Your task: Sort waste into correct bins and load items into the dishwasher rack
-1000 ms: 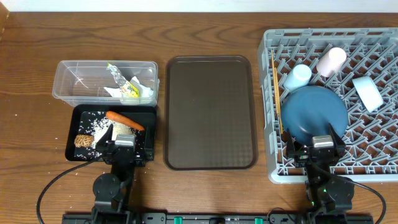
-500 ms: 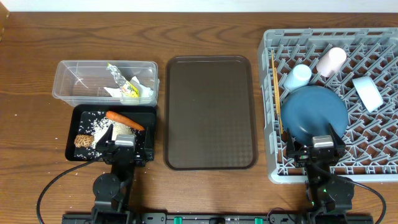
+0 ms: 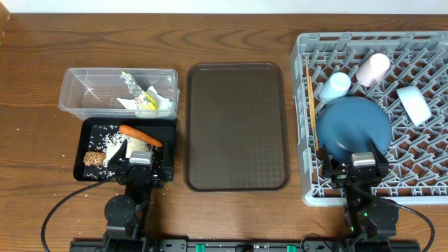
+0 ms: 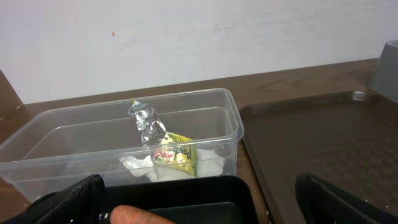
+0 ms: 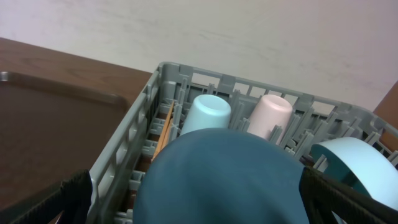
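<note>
While left gripper (image 4: pixel 200 198) and right gripper (image 5: pixel 202 198) gape empty, crinkled wrapper (image 4: pixel 151 132) lies in clear tub (image 4: pixel 59 138).

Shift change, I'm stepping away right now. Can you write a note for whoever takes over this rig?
Left claw and right claw: both open, empty.
Clear tub holds the silver-yellow wrapper and white paper.
Black tray holds the carrot, brown lump and rice.
Dishwasher rack holds the dark blue plate, light blue cup, pink cup, bowl and chopsticks.
Done: sorting and loading look complete.
Left: perhaps the white specks beside the black tray, possibly stray rice.
</note>
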